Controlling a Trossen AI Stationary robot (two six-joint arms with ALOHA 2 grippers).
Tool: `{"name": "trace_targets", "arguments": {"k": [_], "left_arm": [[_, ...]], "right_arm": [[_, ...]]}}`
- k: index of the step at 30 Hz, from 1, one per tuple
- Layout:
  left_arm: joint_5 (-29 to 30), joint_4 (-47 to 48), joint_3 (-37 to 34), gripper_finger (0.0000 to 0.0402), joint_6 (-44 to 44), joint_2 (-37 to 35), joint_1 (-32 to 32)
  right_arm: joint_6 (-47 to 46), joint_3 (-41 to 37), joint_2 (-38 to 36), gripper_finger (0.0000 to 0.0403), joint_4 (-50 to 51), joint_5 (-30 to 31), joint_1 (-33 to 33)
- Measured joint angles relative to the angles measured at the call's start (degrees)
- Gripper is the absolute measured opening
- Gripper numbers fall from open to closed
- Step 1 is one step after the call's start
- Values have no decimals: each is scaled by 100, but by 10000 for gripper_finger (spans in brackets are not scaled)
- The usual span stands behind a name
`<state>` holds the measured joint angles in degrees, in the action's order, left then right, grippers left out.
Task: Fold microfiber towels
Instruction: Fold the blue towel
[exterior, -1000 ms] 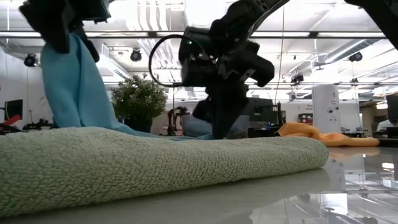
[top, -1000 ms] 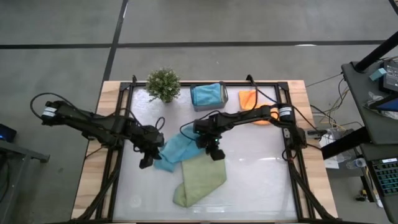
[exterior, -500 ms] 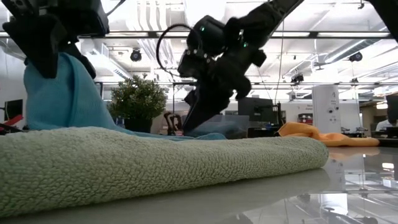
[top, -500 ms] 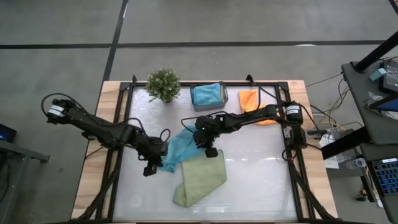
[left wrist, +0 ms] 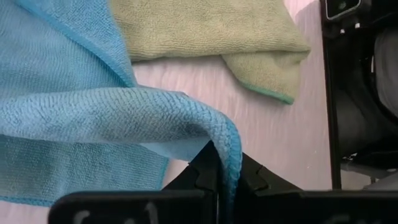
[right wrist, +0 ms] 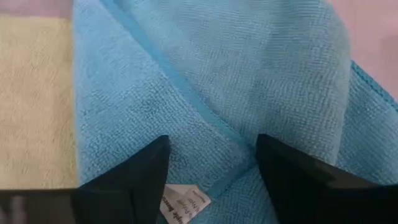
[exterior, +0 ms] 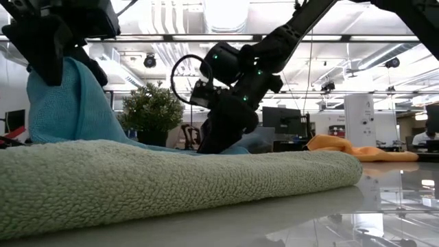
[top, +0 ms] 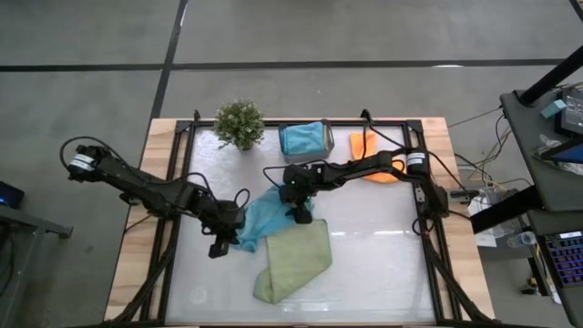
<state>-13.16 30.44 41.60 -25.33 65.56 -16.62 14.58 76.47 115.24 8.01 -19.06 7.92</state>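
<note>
Currently I am working the blue towel (top: 264, 219), which is lying crumpled at mid-table with one end resting on the green towel (top: 293, 262) in front of it.

1. Left gripper (top: 223, 239): I am pinching the blue towel's left edge. In the left wrist view the cloth is draping over my closed fingers (left wrist: 214, 171) and hanging down between them. In the low view that edge is standing raised above the table.

2. Right gripper (top: 299, 210): I am hovering low over the towel's right part. My fingers (right wrist: 134, 180) are standing wide apart, and nothing is between them. The towel's hem and its white label (right wrist: 180, 205) are lying just ahead of the tips.

Step in hand, as I judge it: the first fold of the blue towel, with one side gripped and the other side free.

Next move, as I judge it: the right fingers are needing a fresh grip on a corner near the label. Then both grippers can be drawing the cloth flat before folding it over.

A second blue towel (top: 305, 138) and an orange towel (top: 364, 146) are lying at the table's far edge.
</note>
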Motion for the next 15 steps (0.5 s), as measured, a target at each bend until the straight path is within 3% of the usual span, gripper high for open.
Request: {"name": "trace_targets", "arguments": {"k": [6, 15], "left_arm": [[6, 0, 0, 0, 15, 0, 2], [10, -4, 0, 0, -95, 0, 2]], "right_arm": [[-16, -16, -11, 232, 34, -640, -13], [-52, -20, -16, 176, 170, -1097, -27]]}}
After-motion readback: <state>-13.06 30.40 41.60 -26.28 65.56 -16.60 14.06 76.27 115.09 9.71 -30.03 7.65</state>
